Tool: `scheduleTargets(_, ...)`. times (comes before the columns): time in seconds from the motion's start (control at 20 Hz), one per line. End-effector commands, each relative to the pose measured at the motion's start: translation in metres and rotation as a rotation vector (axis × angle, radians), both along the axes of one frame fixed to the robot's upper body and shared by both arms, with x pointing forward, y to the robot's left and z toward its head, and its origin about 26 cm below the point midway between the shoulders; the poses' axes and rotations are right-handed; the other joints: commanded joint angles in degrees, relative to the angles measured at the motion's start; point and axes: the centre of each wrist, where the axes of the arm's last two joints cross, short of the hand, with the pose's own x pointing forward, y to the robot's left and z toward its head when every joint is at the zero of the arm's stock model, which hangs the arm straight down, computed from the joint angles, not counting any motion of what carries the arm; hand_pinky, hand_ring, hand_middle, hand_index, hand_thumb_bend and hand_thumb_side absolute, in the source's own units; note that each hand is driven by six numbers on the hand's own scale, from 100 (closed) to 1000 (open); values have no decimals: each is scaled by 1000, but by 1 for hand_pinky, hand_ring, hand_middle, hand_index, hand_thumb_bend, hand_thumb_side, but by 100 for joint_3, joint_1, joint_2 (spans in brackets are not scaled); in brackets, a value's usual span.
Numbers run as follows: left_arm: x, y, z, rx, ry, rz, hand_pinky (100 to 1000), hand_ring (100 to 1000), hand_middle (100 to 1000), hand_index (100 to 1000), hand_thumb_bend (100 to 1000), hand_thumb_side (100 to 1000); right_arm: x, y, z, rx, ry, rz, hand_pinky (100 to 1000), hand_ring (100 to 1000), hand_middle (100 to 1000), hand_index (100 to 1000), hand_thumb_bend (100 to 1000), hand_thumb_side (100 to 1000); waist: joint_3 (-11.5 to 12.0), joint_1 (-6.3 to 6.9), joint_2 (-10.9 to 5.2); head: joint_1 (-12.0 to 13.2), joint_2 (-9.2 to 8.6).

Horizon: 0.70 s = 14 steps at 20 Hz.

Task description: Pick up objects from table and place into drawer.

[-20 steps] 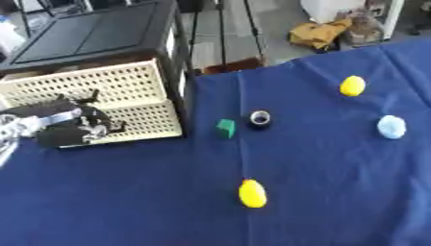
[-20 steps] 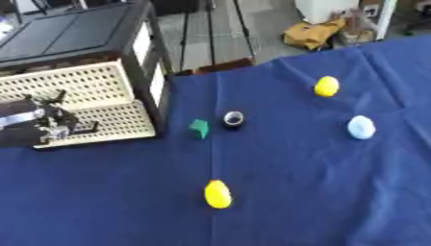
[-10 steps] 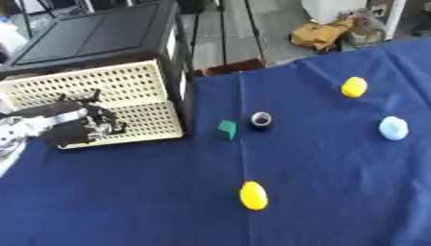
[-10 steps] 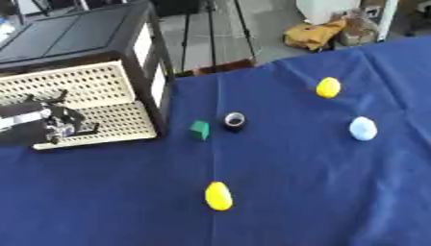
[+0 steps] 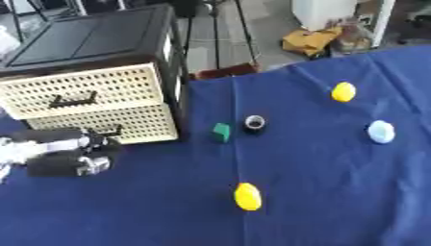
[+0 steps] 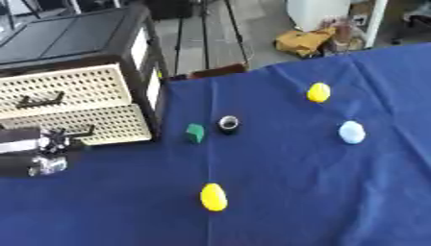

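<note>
Where blue cloth (image 5: pixel 336 192) ends, grey floor (image 5: pixel 210 43); left hand (image 5: pixel 71 156) blurred, grip unclear.

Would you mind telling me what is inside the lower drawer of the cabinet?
Its contents cannot be seen: the lower drawer looks closed, its perforated cream front showing only dark holes. The left hand sits in front of it, near its dark handle.

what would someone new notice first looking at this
Probably the cream perforated drawer unit at the left on the blue tablecloth, with the robot's left hand just in front of its lower drawer. Then the bright scattered pieces: two yellow objects and a pale blue one.
</note>
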Motion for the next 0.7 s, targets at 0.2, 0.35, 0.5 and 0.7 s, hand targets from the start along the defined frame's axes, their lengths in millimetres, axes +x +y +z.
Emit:
scheduleTargets(0.2, -26, -4, 26, -316, 29, -351, 280, 604, 758, 964, 100, 1000, -5, -8, 7, 32, -25, -23, 804, 925, 581, 878, 100, 993, 160, -163, -286, -423, 112)
scheduleTargets(0.35, -29, 10, 37, -681, -55, -476, 400, 691, 782, 978, 100, 1000, -6, -10, 7, 45, -29, -33, 802, 924, 590, 883, 100, 998, 248, -213, -358, -531, 165)
scheduleTargets(0.5, -31, 22, 41, -1049, -232, -491, 496, 727, 775, 973, 100, 1000, -7, -12, 10, 62, -48, -43, 794, 917, 604, 886, 100, 1000, 298, -241, -410, -572, 219)
scheduleTargets(0.7, -32, 27, 38, -1403, -507, -499, 627, 825, 801, 917, 279, 943, -7, -12, 14, 60, -93, -52, 781, 915, 625, 901, 100, 1000, 332, -278, -470, -525, 300)
